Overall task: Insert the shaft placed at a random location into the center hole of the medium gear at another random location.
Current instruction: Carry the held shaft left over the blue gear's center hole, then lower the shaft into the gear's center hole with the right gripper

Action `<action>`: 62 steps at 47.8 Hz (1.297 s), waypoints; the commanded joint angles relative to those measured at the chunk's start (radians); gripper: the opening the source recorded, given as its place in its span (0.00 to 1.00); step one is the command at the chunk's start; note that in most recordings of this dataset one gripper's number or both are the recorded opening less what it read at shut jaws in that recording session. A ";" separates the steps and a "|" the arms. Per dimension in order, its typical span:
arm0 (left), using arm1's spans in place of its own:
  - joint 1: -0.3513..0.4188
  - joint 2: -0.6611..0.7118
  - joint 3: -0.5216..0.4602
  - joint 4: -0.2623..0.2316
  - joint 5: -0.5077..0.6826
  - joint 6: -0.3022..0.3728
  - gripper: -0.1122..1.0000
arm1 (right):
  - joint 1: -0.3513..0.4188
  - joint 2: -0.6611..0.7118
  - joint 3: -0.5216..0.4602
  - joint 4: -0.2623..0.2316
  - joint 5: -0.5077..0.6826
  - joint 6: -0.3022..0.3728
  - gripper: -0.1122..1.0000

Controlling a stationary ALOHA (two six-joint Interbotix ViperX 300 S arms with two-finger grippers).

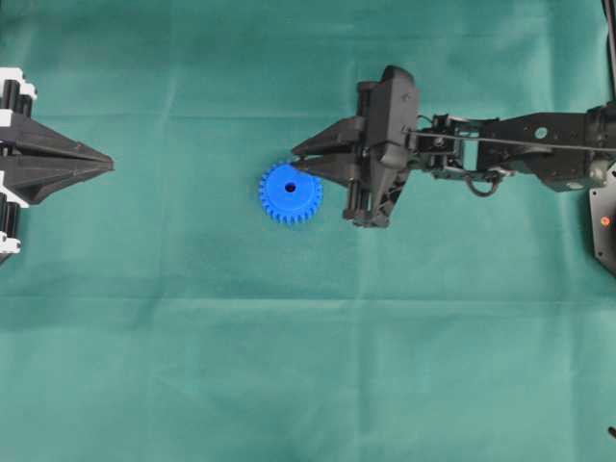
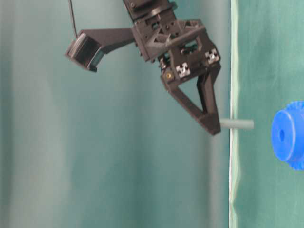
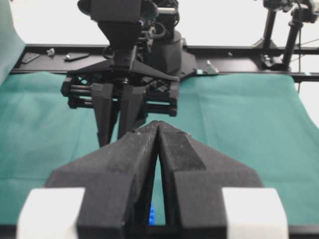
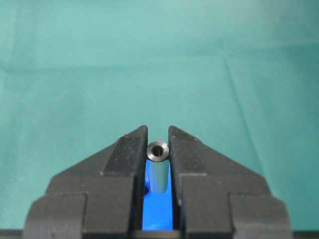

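1. The shaft (image 4: 158, 172), a short silvery-grey pin with a hollow end, is seen clamped between the fingertips of the right gripper (image 4: 158, 149) in the lower middle of the right wrist view.
2. In the table-level view the shaft (image 2: 236, 124) is held sticking out from the fingertips toward the medium gear (image 2: 289, 135) at the right edge, apart from it.
3. The center hole (image 1: 290, 187) is seen dark in the blue gear (image 1: 290, 193), which lies on the green-covered bench (image 1: 192, 366) just left of middle in the overhead view.
4. The right gripper (image 1: 296, 166) is placed over the gear's upper right rim.
5. The left gripper (image 1: 108, 165) is seen at the left edge, jaws pressed together on nothing.
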 commanded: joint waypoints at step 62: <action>-0.002 0.008 -0.023 0.003 -0.005 -0.002 0.10 | 0.018 0.135 -0.058 0.032 -0.057 0.003 0.22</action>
